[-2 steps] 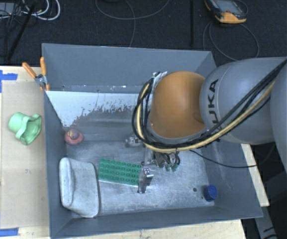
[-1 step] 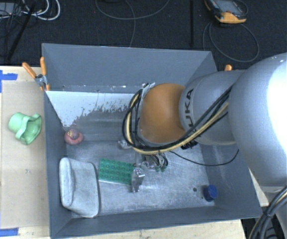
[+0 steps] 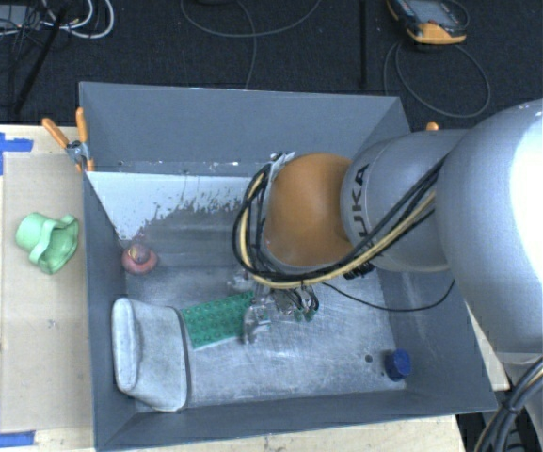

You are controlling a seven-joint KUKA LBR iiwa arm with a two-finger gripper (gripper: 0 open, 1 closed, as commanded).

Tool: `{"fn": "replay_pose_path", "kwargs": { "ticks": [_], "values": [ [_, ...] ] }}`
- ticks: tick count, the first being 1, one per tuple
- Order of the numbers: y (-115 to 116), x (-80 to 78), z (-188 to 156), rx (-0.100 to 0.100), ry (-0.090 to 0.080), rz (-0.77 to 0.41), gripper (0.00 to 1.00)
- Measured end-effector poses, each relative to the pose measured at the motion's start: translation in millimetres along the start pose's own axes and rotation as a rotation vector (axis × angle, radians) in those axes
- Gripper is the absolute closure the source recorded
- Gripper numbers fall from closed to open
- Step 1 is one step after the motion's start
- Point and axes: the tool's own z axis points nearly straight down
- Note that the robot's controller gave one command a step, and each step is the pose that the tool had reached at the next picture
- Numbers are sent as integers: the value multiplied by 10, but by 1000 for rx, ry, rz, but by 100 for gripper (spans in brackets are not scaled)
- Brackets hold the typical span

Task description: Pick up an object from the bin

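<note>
Gripper (image 3: 263,316) sits low, just below frame centre, at the right end of a flat green pad (image 3: 213,320), open or closed I can't tell; probably the grasp step, and next needs a secure hold before lifting.

My grey metal bin (image 3: 337,370) and the loose things on its scuffed floor

A green rectangular scrubbing pad (image 3: 213,320) lies flat near the middle of the floor, slightly tilted. Just to its left, in the near left corner, rests a thick whitish-grey pad (image 3: 149,354) with one edge rolled over; the two look to be touching or nearly so. A small pinkish round piece (image 3: 140,258) sits by the left wall, farther back and apart from both. Well off to the right, near the front wall, lies a small blue piece (image 3: 398,364), with a tiny dark speck (image 3: 369,357) just beside it.
</note>
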Motion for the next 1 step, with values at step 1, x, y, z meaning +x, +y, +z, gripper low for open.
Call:
{"fn": "replay_pose_path", "kwargs": {
  "ticks": [1],
  "values": [
    [-166, 7, -1739, 1, 0, -46, 100]
  ]
}}
